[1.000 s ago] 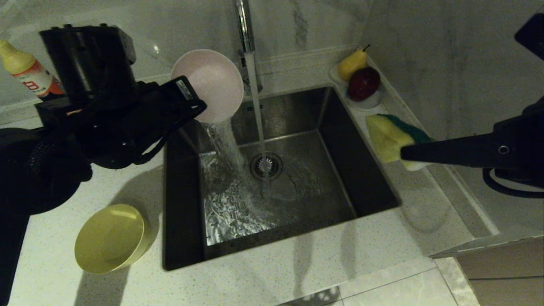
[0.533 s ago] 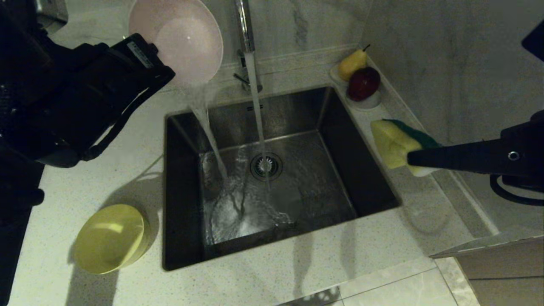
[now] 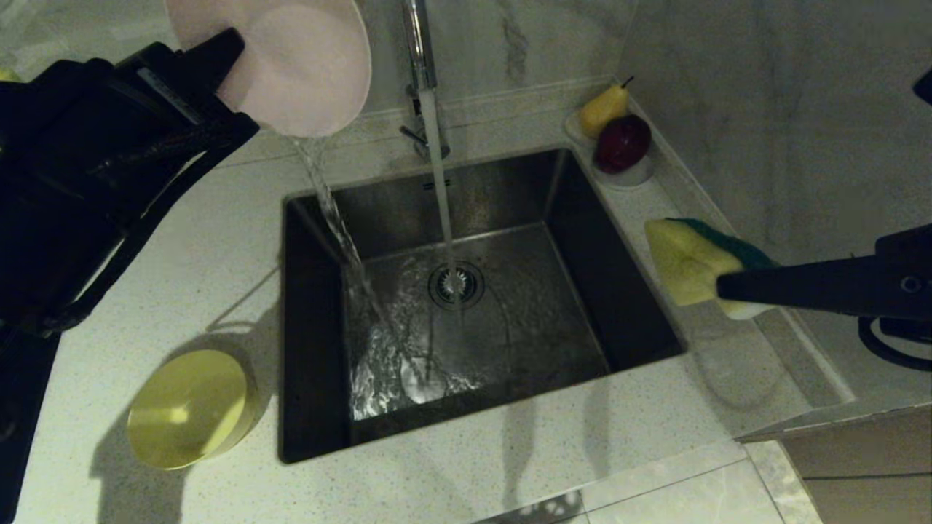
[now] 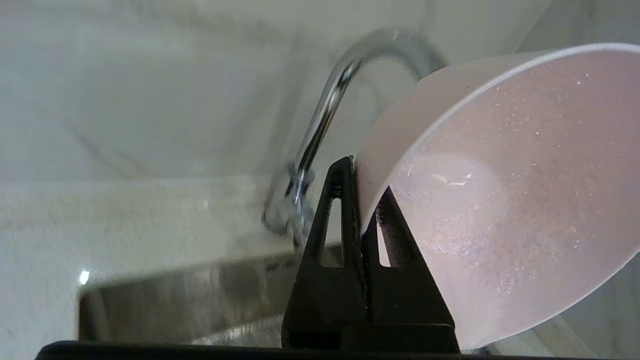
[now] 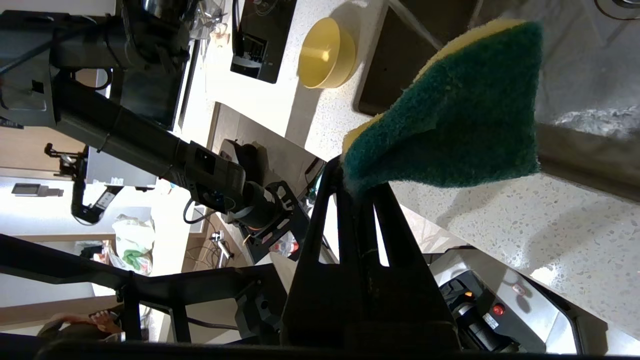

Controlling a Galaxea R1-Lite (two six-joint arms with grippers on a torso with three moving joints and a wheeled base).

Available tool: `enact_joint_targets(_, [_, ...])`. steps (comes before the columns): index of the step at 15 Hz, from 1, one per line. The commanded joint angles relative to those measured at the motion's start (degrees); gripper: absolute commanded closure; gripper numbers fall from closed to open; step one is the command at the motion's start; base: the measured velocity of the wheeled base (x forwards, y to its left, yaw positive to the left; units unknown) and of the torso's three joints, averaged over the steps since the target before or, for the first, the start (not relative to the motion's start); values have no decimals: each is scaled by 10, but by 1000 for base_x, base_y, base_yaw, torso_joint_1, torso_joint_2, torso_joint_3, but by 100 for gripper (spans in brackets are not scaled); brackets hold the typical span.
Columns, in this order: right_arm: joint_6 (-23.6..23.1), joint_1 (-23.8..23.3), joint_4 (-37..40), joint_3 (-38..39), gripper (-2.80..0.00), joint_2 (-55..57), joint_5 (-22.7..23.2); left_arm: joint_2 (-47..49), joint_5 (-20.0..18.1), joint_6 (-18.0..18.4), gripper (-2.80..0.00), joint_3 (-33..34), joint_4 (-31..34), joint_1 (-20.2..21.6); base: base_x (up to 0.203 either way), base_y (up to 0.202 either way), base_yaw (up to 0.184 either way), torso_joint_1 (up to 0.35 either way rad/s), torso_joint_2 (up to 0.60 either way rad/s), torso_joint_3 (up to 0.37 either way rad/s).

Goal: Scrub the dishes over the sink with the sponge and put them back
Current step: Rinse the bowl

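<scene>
Pink bowl (image 3: pixel 291 62) hung tipped above the counter left of the sink (image 3: pixel 466 291), water running from it into the basin, its thin rim pinched between the closed fingers of the left gripper (image 4: pixel 357 192). Wet, light and smooth plastic, it probably slips easily; the rim looked the only real hold. The right gripper (image 5: pixel 357 187) squeezed one corner of the soft sponge (image 3: pixel 688 258), over the counter right of the sink.

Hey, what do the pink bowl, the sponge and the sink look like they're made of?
Pink bowl: probably plastic, matte; its thin wall glows through where lit.
Sponge: soft yellow foam with a fuzzy dark green scouring face; it bends where pinched.
Sink: looks like stainless steel, brushed grey, with dull reflections and straight folded walls.
</scene>
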Motion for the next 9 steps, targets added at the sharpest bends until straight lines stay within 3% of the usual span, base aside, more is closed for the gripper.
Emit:
enact_joint_targets(1, [1,0,1,1,0,-4,2,-4,-8,8,0,20,-28,0,0,0,0,0,0,0])
enact_joint_targets(6, [1,0,0,0,0,-4,2,-8,-9,8,0,24,-17,0,0,0,0,0,0,0])
enact_joint_targets(9, [1,-1,2,1,0,-12,0,-21,2,-7,0,14,116,14,0,0,0,0,0,0])
